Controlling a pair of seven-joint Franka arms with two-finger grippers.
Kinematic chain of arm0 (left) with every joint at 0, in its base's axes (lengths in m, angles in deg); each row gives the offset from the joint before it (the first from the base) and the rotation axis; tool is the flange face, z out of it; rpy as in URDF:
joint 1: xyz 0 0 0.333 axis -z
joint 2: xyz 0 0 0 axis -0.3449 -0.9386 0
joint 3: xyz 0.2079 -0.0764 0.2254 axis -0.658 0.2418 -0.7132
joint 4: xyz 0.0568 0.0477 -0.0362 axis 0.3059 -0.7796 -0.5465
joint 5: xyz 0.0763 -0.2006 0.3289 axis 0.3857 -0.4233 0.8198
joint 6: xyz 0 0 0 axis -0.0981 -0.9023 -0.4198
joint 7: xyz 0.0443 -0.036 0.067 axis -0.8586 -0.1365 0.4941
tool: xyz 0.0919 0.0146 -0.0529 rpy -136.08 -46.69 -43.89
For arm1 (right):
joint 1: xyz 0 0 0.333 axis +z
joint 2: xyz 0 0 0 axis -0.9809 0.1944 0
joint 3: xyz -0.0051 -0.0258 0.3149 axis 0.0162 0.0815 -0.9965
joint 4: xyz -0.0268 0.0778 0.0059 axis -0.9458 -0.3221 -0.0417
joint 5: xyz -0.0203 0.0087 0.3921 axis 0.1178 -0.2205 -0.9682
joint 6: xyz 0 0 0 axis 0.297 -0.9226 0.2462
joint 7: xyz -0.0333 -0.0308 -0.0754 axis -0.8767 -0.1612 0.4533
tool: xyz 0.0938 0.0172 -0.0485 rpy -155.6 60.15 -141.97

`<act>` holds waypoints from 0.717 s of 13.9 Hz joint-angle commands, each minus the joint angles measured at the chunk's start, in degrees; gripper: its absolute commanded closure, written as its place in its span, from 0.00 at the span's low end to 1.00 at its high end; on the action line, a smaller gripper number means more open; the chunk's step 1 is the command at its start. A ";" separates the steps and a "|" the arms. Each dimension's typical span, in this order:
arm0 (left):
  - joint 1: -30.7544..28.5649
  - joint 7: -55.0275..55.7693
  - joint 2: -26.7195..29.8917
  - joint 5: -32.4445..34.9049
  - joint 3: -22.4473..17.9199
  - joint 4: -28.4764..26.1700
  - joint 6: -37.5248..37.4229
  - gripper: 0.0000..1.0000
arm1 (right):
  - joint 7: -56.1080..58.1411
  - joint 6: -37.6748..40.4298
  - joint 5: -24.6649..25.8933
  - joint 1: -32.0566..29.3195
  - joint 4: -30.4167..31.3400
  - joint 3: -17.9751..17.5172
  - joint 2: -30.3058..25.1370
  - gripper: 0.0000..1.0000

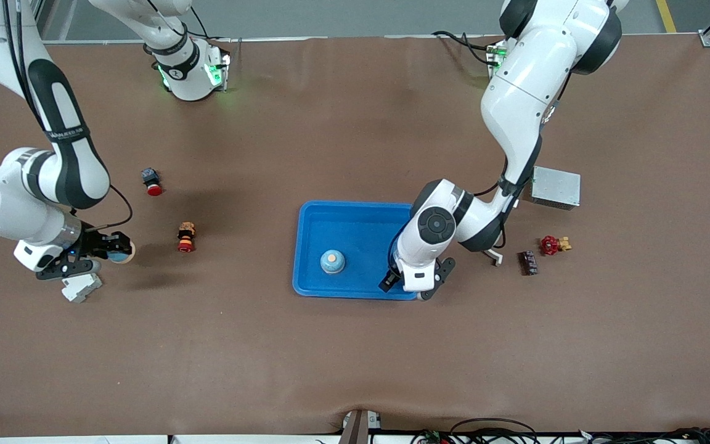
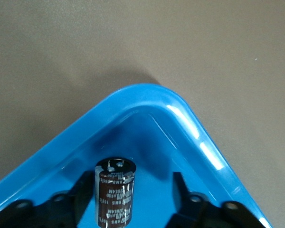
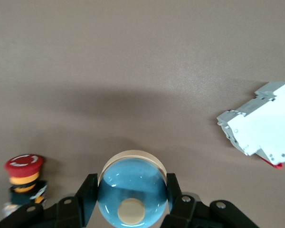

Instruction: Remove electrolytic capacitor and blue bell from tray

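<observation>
The dark cylindrical electrolytic capacitor (image 2: 115, 192) lies on its side in a corner of the shallow bright blue plastic tray (image 1: 312, 246), between the left gripper (image 2: 133, 199)'s two black fingers; one finger looks close against it and the other stands off, so the jaws are part-open and no grip shows yet. A round blue bell (image 3: 132, 194) is clamped between the right gripper (image 3: 130, 199)'s shut jaws, above bare table. A second blue bell (image 1: 333, 261) sits in the tray. Neither part is finished.
</observation>
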 commanded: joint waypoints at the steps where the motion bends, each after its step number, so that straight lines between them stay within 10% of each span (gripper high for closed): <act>1: 0.76 0.75 -0.10 1.30 -0.74 1.04 0.22 1.00 | 1.97 -1.86 -1.01 -1.87 0.20 -1.15 1.96 1.00; 10: -1.52 1.38 7.26 1.56 -0.65 1.31 -8.36 1.00 | 1.97 -6.08 -1.01 -1.87 0.28 -1.15 4.95 1.00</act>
